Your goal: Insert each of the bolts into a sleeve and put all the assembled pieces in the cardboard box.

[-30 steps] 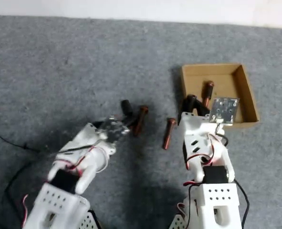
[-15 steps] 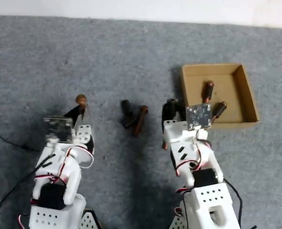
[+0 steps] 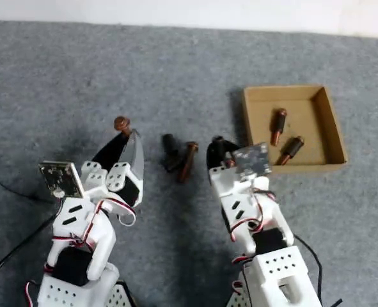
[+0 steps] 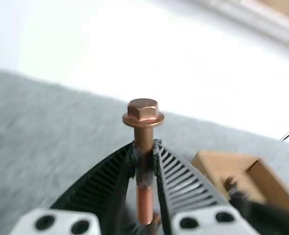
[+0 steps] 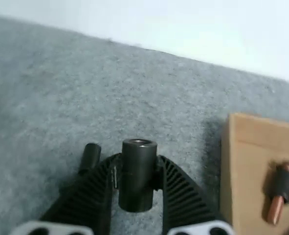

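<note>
My left gripper [image 3: 126, 135] is shut on a copper bolt [image 3: 121, 124] and holds it upright, head up, left of the loose parts. In the left wrist view the bolt [image 4: 143, 139] stands between the closed fingers of the left gripper [image 4: 144, 147]. My right gripper [image 3: 217, 150] is shut on a black sleeve [image 5: 137, 174], just left of the cardboard box [image 3: 252, 96]. A loose black sleeve [image 3: 169, 151] and a copper bolt [image 3: 187, 161] lie on the carpet between the two grippers. Two assembled pieces [image 3: 277, 126] [image 3: 291, 148] lie inside the box.
Grey carpet covers the table, with open room at the back and far left. A white wall strip runs along the far edge. The box wall [image 5: 254, 147] stands close beside the right gripper [image 5: 137, 159]. Black cables trail at the lower left [image 3: 16, 192].
My left gripper swung left and rose, now holding a bolt upright. My right gripper moved left away from the box with a black sleeve. A second assembled piece still lies in the box.
</note>
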Robot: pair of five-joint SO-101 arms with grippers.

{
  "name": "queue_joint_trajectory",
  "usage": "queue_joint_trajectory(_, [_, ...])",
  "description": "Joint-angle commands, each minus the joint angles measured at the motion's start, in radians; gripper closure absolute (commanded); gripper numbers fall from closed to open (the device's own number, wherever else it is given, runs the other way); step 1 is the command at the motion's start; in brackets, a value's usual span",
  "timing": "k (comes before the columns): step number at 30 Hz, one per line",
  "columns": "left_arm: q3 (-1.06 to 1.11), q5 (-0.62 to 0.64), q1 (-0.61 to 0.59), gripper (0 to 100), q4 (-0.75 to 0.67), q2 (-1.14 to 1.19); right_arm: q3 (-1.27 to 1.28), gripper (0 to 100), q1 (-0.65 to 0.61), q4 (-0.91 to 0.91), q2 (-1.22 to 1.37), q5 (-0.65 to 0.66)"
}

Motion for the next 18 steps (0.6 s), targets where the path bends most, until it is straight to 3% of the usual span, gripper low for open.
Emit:
queue_joint_trajectory(1, [0.012, 0.057, 0.053, 99, -0.163, -0.004, -0.002, 99.3, -0.064, -0.033, -0.018, 0.109])
queue_joint_trajectory(5, [0.041, 0.084, 0.159, 99, -0.287, -0.004, 0.015, 99.3, -0.077, -0.033, -0.018, 0.114])
queue_joint_trajectory(10, [0.102, 0.023, 0.32, 99, -0.295, -0.004, 0.013, 99.3, -0.081, -0.033, -0.018, 0.114])
queue_joint_trajectory(15, [0.13, 0.026, 0.334, 99, -0.321, -0.004, 0.013, 99.3, -0.081, -0.033, -0.019, 0.112])
queue_joint_trajectory(18, [0.189, 0.026, 0.311, 99, -0.423, -0.004, 0.013, 99.3, -0.084, -0.033, -0.027, 0.11])
